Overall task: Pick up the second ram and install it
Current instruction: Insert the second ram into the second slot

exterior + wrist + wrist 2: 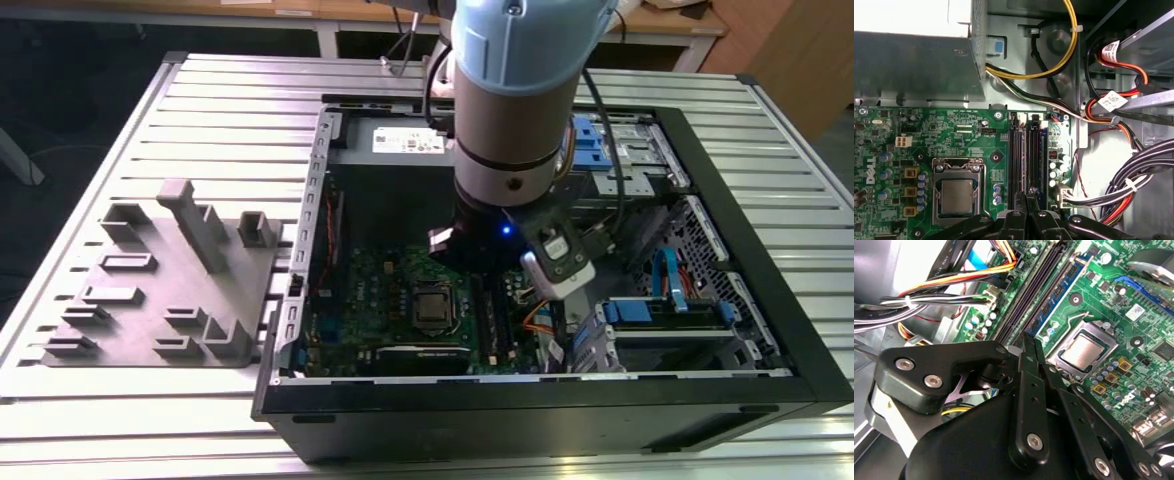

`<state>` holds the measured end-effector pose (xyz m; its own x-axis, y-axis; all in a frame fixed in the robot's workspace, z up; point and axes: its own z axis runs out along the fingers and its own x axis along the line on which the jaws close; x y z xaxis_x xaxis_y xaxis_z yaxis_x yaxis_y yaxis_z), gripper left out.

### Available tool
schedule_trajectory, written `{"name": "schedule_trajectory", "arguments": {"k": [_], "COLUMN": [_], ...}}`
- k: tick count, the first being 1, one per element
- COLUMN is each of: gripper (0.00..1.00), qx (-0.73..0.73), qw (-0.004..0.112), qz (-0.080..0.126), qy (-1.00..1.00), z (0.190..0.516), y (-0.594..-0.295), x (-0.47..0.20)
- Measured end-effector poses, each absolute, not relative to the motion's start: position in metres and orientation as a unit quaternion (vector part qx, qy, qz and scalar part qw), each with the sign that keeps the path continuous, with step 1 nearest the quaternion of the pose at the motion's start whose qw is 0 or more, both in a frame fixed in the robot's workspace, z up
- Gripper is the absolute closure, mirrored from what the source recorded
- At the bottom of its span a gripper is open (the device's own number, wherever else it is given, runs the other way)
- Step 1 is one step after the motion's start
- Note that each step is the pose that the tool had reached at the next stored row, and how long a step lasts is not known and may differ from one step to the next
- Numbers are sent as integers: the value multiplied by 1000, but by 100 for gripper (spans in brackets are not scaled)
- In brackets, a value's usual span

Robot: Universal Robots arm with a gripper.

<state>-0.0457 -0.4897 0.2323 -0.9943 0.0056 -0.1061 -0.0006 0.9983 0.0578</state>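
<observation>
Gripper is clenched, fingers pressed flat together with nothing visible between them. The tips sit on the memory slots along the motherboard edge by the cable bundle. The second ram looks like the dark strip in the slot under the tips; can't tell if it's latched. My call: push straight down along the slot line, no side load, stay off the CPU socket. Arm drops vertically into the open case, wrist upright, tool pointing down.

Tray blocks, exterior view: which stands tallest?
The long thin slab near the middle of the grey tray; the other blocks are lower and stubbier.
</observation>
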Motion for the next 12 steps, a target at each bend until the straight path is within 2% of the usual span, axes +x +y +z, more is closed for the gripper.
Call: {"name": "schedule_trajectory", "arguments": {"k": [12], "gripper": [92], "qx": [1], "qw": [53], "qz": [32], "qy": [998], "z": [230], "y": [-489], "x": [-46]}}
